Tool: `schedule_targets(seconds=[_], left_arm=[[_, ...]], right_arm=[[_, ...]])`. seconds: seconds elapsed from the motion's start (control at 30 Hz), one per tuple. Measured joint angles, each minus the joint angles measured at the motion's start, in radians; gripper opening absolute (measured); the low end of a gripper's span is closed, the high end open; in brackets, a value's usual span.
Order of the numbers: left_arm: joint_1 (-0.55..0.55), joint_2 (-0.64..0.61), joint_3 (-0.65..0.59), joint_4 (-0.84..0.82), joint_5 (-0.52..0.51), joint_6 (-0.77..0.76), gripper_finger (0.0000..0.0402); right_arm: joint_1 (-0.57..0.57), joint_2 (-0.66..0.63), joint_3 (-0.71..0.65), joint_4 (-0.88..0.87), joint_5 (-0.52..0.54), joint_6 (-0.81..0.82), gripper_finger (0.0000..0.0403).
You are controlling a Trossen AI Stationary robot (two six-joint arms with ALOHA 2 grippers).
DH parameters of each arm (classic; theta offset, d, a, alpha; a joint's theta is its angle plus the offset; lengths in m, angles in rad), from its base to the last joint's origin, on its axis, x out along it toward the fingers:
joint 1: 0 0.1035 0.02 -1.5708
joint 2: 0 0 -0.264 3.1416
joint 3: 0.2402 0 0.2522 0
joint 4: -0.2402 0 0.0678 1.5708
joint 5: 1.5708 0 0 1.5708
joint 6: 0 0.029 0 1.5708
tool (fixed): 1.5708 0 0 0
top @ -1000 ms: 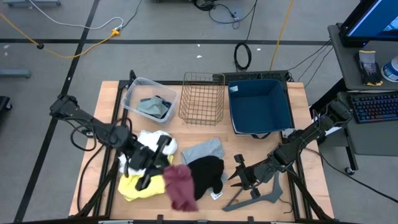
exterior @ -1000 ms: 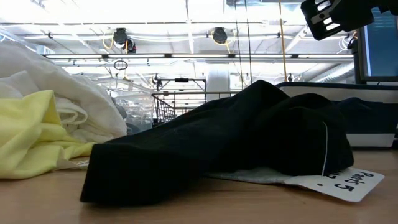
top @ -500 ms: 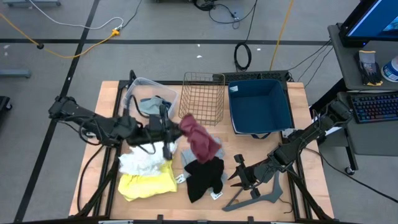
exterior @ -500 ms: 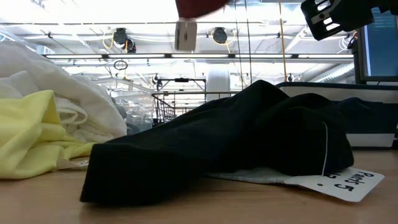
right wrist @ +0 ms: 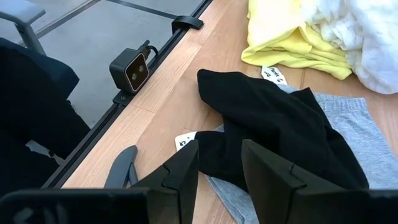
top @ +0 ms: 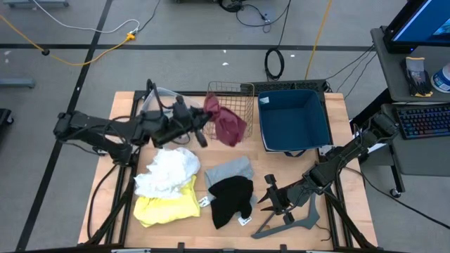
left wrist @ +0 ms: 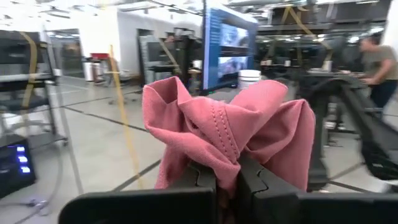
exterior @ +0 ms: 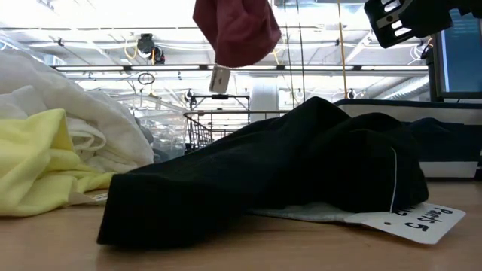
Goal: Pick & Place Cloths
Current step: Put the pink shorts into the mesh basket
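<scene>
- the left gripper (top: 204, 128) is clamping the maroon cloth (top: 226, 121) between closed fingers and holding it in the air over the wire basket (top: 228, 110).
- judged step: carrying phase of one pick-and-place cycle; the cloth is not yet released.
- judged next move: centring the hanging cloth inside the basket rim, lowering it, then parting the fingers; which container is intended cannot be told.
- the cloth is draping past the basket's near edge, but it is hanging well above the wire rim.
- the white cloth (top: 167, 172), yellow cloth (top: 167, 206), grey cloth (top: 230, 169) and black cloth (top: 232, 199) are lying on the table (top: 123, 126).
- the clear bin (top: 156, 95) and the blue bin (top: 294, 121) are flanking the basket.
- the right gripper (top: 268, 202) is waiting with parted fingers just beside the black cloth and the hanger (top: 299, 219).
</scene>
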Motion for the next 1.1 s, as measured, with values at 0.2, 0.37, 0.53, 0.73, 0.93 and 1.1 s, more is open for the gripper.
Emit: schedule_targets(seconds=[0.2,0.37,0.53,0.73,0.93,1.1], left_arm=[[0.08,0.0,0.0,0.0,-0.011,0.014,0.0005],[0.137,0.0,0.0,0.0,-0.011,0.02,0.0006],[0.185,0.04,0.0,0.019,-0.007,0.022,0.0004],[0.245,0.137,0.001,0.056,0.016,0.017,0.0004],[0.299,0.222,0.07,-0.025,0.019,-0.019,0.0007],[0.334,0.314,0.204,-0.21,0.02,-0.058,0.0007]], right_arm=[[0.0,0.0,0.0,0.0,0.0,0.0,0.0116],[0.0,0.0,0.0,0.0,0.0,0.0,0.0116],[0.0,0.0,0.0,0.0,0.0,-0.004,0.0116],[0.0,0.0,0.0,0.0,0.0,-0.017,0.0116],[0.0,0.0,0.0,-0.002,0.0,-0.016,0.0116],[0.0,0.0,0.0,-0.006,0.0,-0.018,0.0116]])
